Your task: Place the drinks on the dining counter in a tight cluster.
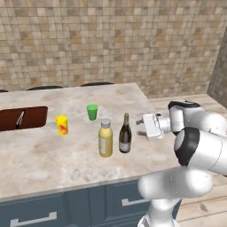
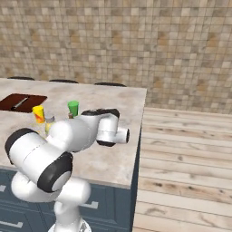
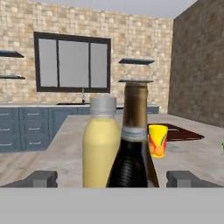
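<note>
Two drinks stand side by side on the beige marble dining counter (image 1: 53, 155): a stout yellow bottle (image 1: 105, 138) with a grey cap and, just to its right, a dark wine bottle (image 1: 125, 134) with a white label. My gripper (image 1: 138, 127) is level with the wine bottle's upper half, just to its right and pointing at it. It is open and holds nothing. In the hand view the wine bottle (image 3: 133, 144) fills the middle close ahead, the yellow bottle (image 3: 101, 144) is behind it on the left, and the fingertips (image 3: 41, 178) stand wide apart.
A small yellow cup (image 1: 62, 125) and a green cup (image 1: 92, 111) stand further back left. The brown cutting board (image 1: 22, 117) lies at the far left. The counter's right edge (image 2: 136, 136) drops to a wooden floor. My arm covers the bottles in the right base view.
</note>
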